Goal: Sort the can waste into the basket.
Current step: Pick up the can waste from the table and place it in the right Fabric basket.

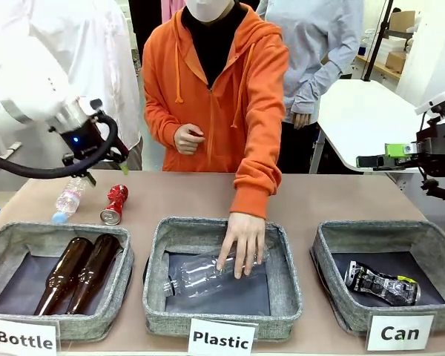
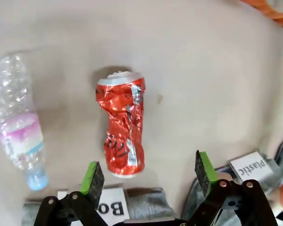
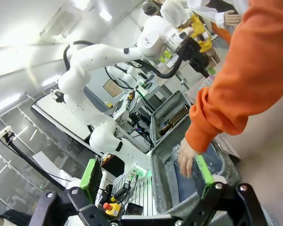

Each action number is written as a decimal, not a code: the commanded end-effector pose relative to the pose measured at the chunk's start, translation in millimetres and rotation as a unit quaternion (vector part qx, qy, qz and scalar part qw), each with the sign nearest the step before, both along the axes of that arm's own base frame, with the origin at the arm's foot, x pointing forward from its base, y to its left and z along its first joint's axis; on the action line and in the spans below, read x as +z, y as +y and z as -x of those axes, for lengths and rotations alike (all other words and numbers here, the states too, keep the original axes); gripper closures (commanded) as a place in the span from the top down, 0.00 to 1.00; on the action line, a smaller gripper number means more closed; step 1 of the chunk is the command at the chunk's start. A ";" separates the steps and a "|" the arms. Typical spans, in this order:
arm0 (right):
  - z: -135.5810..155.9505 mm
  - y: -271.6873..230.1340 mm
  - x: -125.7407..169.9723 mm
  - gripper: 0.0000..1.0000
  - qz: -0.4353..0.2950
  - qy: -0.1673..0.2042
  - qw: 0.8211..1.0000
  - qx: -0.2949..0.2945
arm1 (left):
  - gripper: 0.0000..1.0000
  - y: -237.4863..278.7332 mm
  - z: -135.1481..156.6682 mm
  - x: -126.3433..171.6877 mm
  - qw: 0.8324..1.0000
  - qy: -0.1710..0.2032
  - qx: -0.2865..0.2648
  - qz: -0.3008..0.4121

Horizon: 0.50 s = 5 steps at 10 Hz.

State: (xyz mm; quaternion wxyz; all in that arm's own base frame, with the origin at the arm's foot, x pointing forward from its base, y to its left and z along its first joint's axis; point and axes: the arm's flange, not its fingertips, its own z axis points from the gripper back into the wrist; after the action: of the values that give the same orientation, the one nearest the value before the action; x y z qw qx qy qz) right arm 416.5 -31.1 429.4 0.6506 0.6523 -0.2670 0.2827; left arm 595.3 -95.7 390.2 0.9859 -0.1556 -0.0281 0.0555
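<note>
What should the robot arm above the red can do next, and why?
Probably lower the left gripper around the red can: its jaws stand open, and the can lies on the table below them, not yet gripped.

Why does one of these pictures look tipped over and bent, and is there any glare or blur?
Right wrist view: rolled sideways, wide-angle bending the room, ceiling lights washed out, the near orange sleeve looming large. Left wrist view: red can sharp, glinting, soft shadow beside it. Front view: level, evenly lit, white left arm very bright.
</note>
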 end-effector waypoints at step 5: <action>-1.3 -0.8 3.3 1.00 -0.004 -0.009 1.000 0.001 | 1.00 -35.4 -5.2 -59.0 0.988 -0.038 0.011 -0.150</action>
State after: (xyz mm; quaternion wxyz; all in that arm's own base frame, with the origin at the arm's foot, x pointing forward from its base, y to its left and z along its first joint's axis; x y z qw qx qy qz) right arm 416.5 -31.3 429.4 0.6506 0.6523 -0.2671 0.2826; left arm 604.5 -131.8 335.1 0.9955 -0.0408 -0.0767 0.0389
